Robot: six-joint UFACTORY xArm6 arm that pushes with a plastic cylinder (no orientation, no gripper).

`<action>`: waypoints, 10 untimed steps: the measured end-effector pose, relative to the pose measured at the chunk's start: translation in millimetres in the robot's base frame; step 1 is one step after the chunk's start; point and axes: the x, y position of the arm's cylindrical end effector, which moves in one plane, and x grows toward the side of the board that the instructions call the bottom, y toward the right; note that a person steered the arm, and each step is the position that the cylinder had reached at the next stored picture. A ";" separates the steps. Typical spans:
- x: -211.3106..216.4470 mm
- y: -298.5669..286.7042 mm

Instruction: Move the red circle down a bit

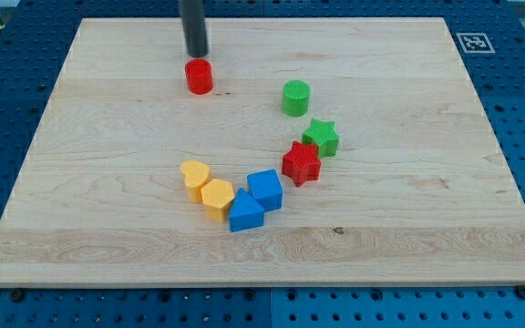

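Observation:
The red circle [199, 76] stands on the wooden board [108, 164] near the view's top, left of centre. My tip [196, 54] is just above it in the view, touching or almost touching its upper edge. The dark rod rises from there out of the view's top.
A green circle [295, 97] sits to the right. Below it a green star [322, 138] touches a red star [301, 163]. A blue cube [265, 189], a blue block [245, 212], a yellow hexagon [217, 199] and a yellow heart [194, 178] form an arc below centre.

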 end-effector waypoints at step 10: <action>142.1 9.4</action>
